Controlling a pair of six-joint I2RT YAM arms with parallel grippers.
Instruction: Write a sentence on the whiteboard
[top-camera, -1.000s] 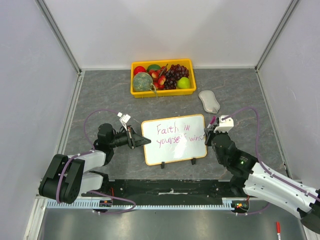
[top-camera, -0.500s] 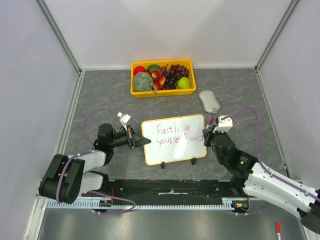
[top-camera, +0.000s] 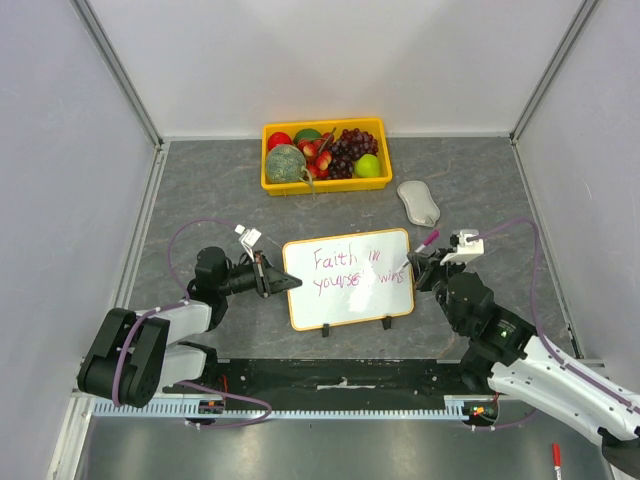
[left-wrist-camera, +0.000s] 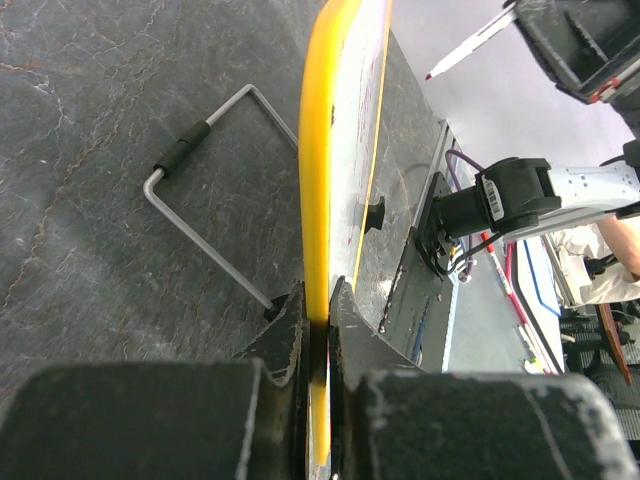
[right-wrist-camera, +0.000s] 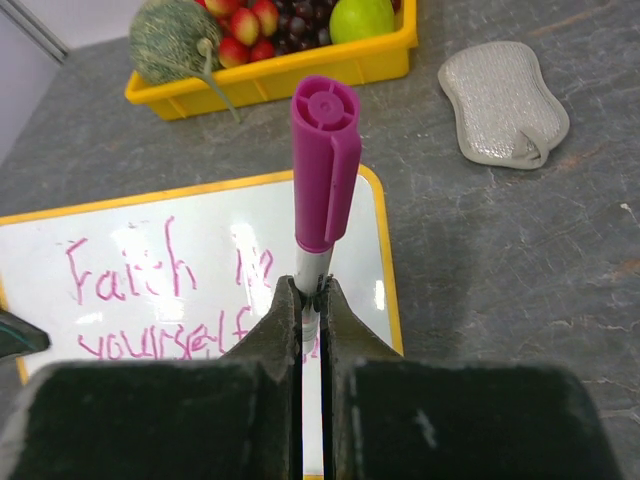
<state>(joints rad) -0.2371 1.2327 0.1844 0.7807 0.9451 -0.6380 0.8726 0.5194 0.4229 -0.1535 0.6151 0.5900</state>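
**The sentence (top-camera: 338, 282) looks complete; the marker (right-wrist-camera: 323, 165) is poised at its end.**
The whiteboard (top-camera: 350, 300), propped mid-tabletop (top-camera: 200, 190), is clamped at its left rim by the left end effector (left-wrist-camera: 318, 310). The marker is pinched in the right end effector (right-wrist-camera: 310, 305). For any further stroke, the rim should be held firm and the tip pressed lightly.

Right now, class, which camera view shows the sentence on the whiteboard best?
The top external view: both lines of the sentence show whole on the whiteboard. The right wrist view catches only part, with the marker in front. The left wrist view sees the board edge-on, writing unreadable.
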